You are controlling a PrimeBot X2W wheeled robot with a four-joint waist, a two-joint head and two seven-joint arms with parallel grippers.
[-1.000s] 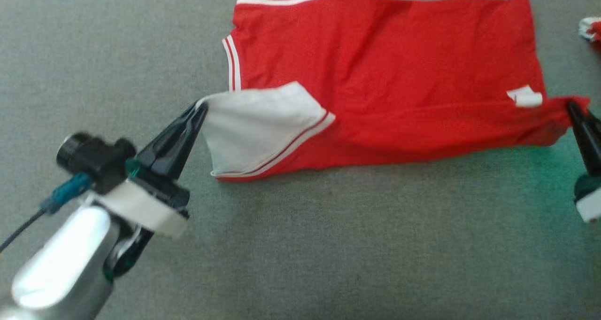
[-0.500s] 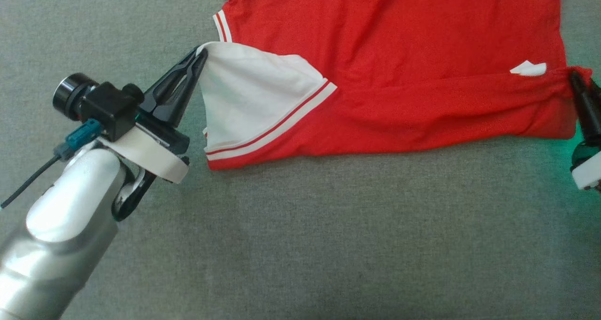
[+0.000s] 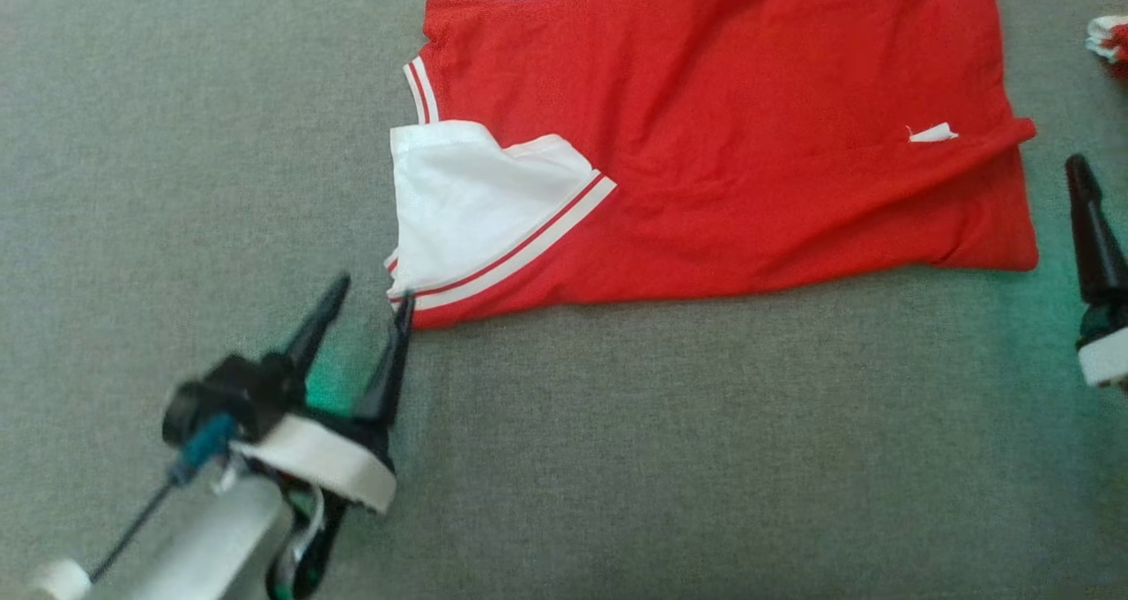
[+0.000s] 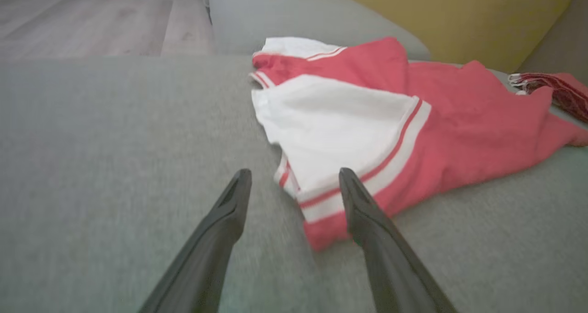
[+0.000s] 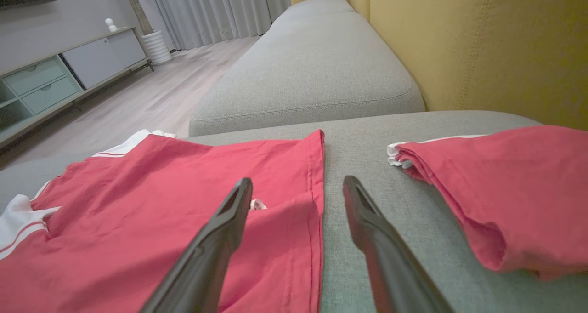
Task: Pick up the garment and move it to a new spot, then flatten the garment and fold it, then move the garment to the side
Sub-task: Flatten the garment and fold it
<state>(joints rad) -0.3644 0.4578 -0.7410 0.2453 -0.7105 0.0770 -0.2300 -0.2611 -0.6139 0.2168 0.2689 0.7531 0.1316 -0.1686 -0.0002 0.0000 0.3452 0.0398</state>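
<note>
**Left gripper (image 3: 372, 293) wide open, parked at the shirt's near-left corner**

Both fingers are spread, nothing between them, and the tip of its right finger sits just beside the striped corner of the red garment (image 3: 723, 142). The left wrist view puts that corner almost between the fingers, slightly to the right of centre.

Across the way, the right gripper (image 5: 296, 184) is spread wide too and holds nothing. In its wrist view the hem edge (image 5: 317, 202) runs up between its 2 fingers. In the head view it stands just off that end, apart from the cloth.

The garment lies flat on the grey cushion (image 3: 617, 459), at the far middle of the head view, with its white sleeve (image 3: 476, 203) folded in over the red body. Its long axis runs left to right, from sleeve end to hem end, so each gripper faces 1 short end.

Here is the call. The shirt lies forward and right of the left gripper, and that arm is plainly the nearer of the 2. To my eye, a short reach forward puts it on the corner. A second red garment (image 3: 1112, 45) sits beyond the hem end, so the right side looks the more crowded.
</note>
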